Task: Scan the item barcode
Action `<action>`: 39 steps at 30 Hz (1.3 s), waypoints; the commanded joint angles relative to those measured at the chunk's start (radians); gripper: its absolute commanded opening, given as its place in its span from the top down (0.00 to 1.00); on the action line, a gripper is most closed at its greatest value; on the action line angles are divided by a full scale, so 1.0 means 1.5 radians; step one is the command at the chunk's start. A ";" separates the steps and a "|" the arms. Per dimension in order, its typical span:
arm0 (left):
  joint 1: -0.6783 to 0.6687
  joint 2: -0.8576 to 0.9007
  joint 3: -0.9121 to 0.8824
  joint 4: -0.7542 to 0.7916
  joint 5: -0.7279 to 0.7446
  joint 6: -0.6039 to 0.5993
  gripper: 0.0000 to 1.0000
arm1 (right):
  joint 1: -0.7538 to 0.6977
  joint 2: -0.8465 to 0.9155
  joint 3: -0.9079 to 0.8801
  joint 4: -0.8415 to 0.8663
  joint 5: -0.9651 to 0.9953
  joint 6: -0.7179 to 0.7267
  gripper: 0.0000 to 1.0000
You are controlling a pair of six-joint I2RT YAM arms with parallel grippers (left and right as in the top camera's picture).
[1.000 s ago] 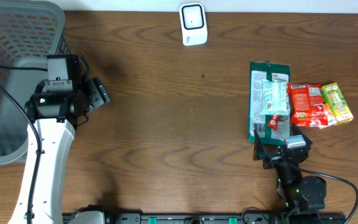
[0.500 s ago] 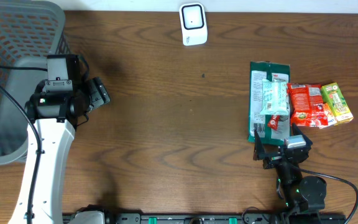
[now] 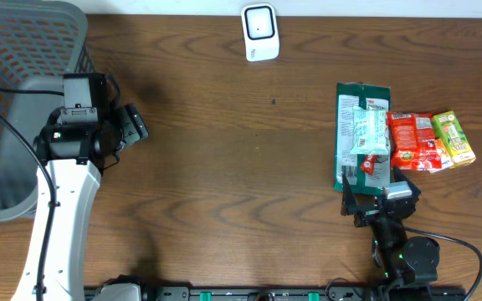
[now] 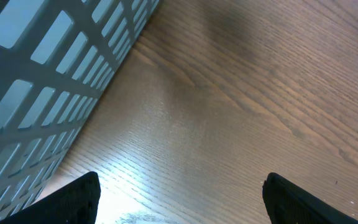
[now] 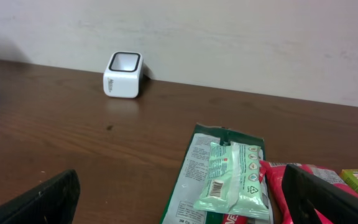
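Two grippers: the left gripper [image 3: 134, 124] and the right gripper [image 3: 376, 194] both have their jaws spread wide, with nothing in them.
Left gripper: above bare table [image 3: 224, 167], just right of the grey basket [image 3: 23, 50] at the left.
Right gripper: well above the table at the near right, just short of the packets' near ends.
Packets: a pale green packet [image 3: 368, 130] lies on a dark green packet [image 3: 348, 117], barcode [image 5: 215, 188] up; a red packet [image 3: 414, 140] and a green box [image 3: 453, 138] lie to the right.
Scanner [image 3: 260, 33]: white, at the far edge, well apart from the packets.
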 commanded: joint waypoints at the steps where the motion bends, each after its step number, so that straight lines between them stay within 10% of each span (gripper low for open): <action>1: 0.002 -0.004 0.012 0.000 -0.006 -0.002 0.15 | -0.003 -0.004 -0.001 -0.003 0.004 0.008 0.01; 14: 0.002 -0.060 0.011 0.000 -0.006 -0.001 0.15 | -0.003 -0.004 -0.001 -0.003 0.004 0.008 0.01; 39: 0.001 -0.575 -0.043 -0.047 -0.007 0.006 0.15 | -0.003 -0.004 -0.001 -0.003 0.004 0.008 0.01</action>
